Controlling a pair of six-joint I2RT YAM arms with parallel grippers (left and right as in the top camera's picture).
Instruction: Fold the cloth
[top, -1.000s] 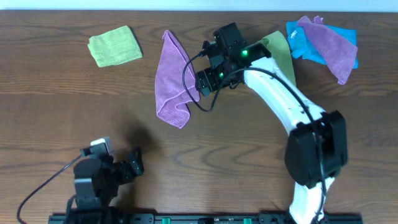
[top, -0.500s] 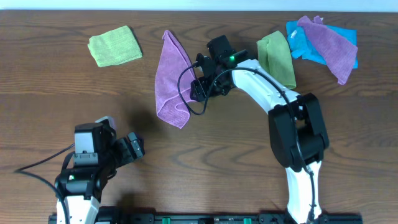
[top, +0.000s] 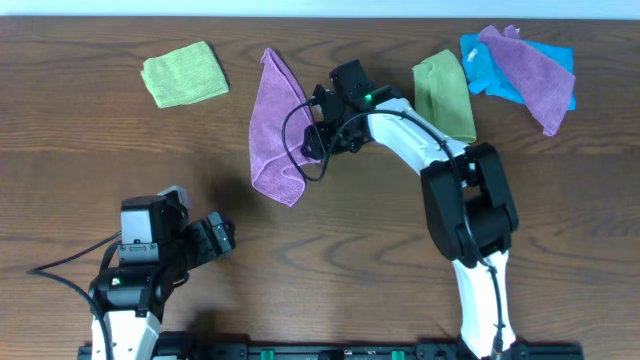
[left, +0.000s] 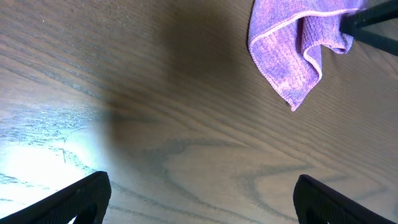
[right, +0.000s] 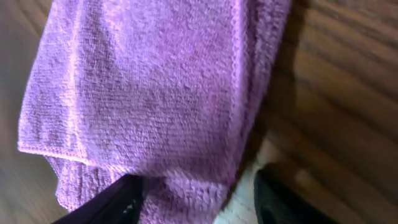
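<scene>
Wood table (top: 100, 160), purple cloth (top: 275, 130) lying near-to-far

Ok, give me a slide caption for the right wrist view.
Right gripper closing on the edge of the folded purple cloth on the wooden table.

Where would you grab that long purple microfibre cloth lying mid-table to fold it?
Likely the right edge of the long purple microfibre cloth, approached from the right: it lies flat, but there doubled layers form a raised hem, and the closing right gripper straddles it.
</scene>
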